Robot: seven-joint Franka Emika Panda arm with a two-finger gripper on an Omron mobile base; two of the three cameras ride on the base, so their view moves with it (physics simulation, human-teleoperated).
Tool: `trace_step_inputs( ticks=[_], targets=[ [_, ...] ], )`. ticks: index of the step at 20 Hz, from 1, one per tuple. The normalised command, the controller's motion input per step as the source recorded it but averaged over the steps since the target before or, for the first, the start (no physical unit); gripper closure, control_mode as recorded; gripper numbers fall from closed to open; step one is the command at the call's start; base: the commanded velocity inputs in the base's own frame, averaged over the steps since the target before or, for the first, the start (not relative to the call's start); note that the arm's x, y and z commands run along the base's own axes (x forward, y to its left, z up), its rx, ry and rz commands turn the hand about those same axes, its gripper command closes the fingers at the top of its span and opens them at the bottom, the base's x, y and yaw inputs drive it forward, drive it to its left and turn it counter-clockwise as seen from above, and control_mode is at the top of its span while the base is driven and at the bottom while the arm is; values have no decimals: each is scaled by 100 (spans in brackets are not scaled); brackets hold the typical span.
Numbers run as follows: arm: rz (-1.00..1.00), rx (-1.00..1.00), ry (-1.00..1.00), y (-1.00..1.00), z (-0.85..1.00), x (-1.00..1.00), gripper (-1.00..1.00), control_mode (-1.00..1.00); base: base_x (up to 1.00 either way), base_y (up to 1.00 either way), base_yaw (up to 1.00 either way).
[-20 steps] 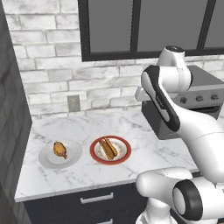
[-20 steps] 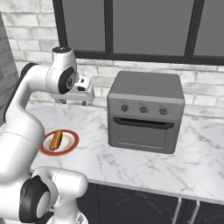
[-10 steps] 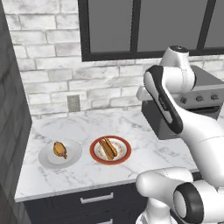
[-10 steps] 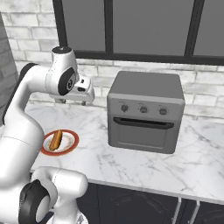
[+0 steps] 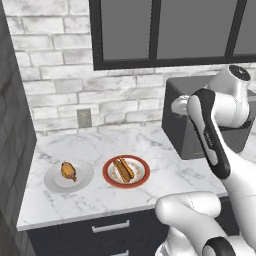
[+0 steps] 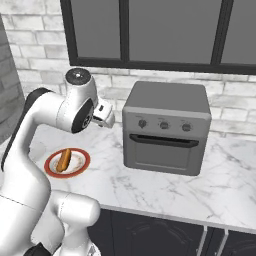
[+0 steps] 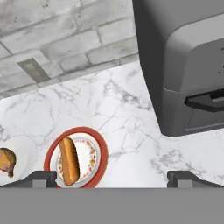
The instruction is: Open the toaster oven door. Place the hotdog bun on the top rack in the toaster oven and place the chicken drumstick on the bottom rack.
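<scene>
The toaster oven [image 6: 165,127] stands on the marble counter with its door [image 6: 161,156] shut and the black bar handle [image 6: 164,141] across the top of the door. It also shows in the hand view as the toaster oven [image 7: 183,65]. Left of it the hotdog bun [image 5: 123,169] [image 7: 69,161] [image 6: 63,159] lies on a red-rimmed plate [image 5: 142,177]. Further left, the chicken drumstick [image 5: 68,170] [image 7: 6,160] rests on a white plate [image 5: 85,181]. My gripper [image 7: 113,179] [image 6: 108,118] hovers open and empty above the counter, between the red plate and the oven. The racks are hidden behind the door.
A brick wall with an outlet [image 5: 84,118] and a dark-framed window [image 6: 150,30] backs the counter. A dark tall panel [image 5: 12,150] bounds the counter on the left. Bare marble [image 6: 210,185] lies in front of and to the right of the oven.
The arm has swung a little to the right and down, bringing the hand closer to the toaster oven. The jaws stay open. The food and plates have not moved.
</scene>
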Motion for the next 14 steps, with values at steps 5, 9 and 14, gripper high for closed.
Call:
trace_step_inputs(
  ticks=[5,9,14],
  targets=[
    [-28,25,-2,-44,1,-24,-100,-100,0,0,0],
    [-24,34,0,-53,0,-25,-100,-100,0,0,0],
    [-19,32,0,-58,0,-21,-100,-100,0,0,0]
  ],
)
